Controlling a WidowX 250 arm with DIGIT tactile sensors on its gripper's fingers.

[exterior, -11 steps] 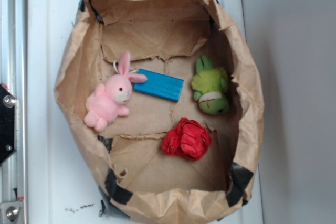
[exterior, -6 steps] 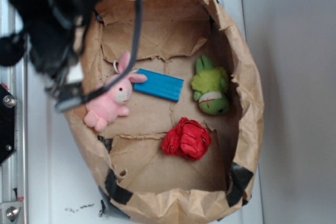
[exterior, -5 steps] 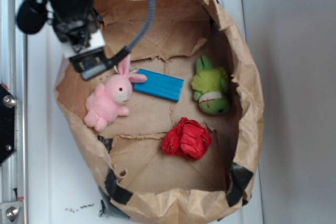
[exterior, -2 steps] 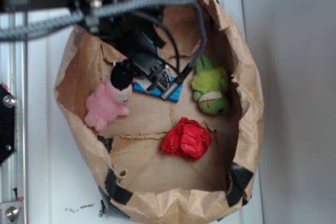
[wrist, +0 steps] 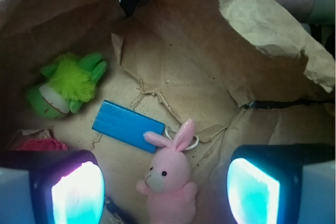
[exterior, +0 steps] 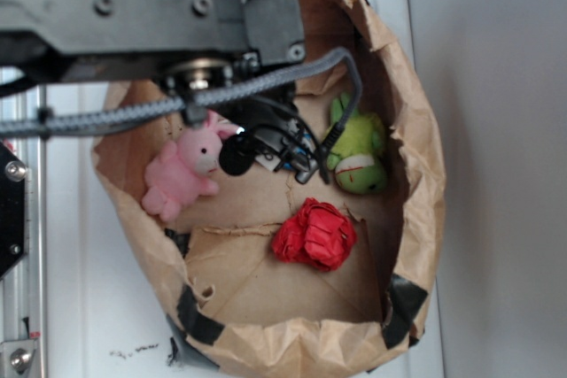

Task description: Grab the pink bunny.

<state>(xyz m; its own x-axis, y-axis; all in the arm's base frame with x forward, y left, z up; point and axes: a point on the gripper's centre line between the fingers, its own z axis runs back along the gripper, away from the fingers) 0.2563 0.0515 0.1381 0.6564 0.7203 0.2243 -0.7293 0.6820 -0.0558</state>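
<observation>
The pink bunny (exterior: 182,173) lies on the floor of a brown paper bag (exterior: 418,165), at its left side, ears toward the back wall. In the wrist view the pink bunny (wrist: 170,179) lies below and between my two lit fingertips, touched by neither. My gripper (wrist: 165,192) is open and holds nothing. From the exterior view the gripper (exterior: 266,143) hangs inside the bag just right of the bunny's head, and the arm hides the back of the bag.
A blue block (wrist: 128,125) lies by the bunny's ears. A green plush toy (exterior: 354,155) sits at the right of the bag and a red wrinkly ball (exterior: 314,234) lies near the front. The crumpled bag walls (wrist: 262,19) rise all around.
The arm has swung in from the upper left and come over the bag. The gripper now hangs inside it beside the bunny's head. The toys have not moved.
</observation>
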